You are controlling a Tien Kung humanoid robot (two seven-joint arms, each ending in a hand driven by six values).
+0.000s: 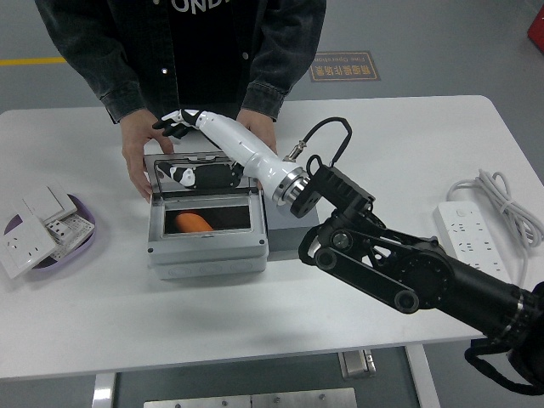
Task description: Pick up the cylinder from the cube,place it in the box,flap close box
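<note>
The black arm (pixel 408 272) comes in from the lower right and reaches up over the table (pixel 382 170). In front of it stands the grey box (pixel 206 246), with the orange cylinder (pixel 193 223) lying on its side inside, toward the left of the opening. It looks settled on the floor of the box and nothing touches it. The grey cube is just right of the box, partly behind the arm.

Beyond the opening the lid (pixel 200 174) stands nearly upright, hinged at the far edge. The robot's right hand (pixel 181 123) sits above and just behind the lid's top edge, fingers spread and holding nothing. Whether they touch the lid I cannot tell. The left arm is not in view.

At the far side a person steadies the box: one hand (pixel 136 153) at the lid's left corner, the other (pixel 259 132) behind the robot's white forearm.

The lid looks like a thin, stiff, light panel, probably smooth plastic, so I judge a pinch would slip. Better to lay the fingers on its far face near the free top edge and press forward and down, letting the hinge guide it. The cylinder seems low enough to clear.

To the left is a purple tray (pixel 85 242) of switch plates; to the right, a power strip (pixel 476 246).
</note>
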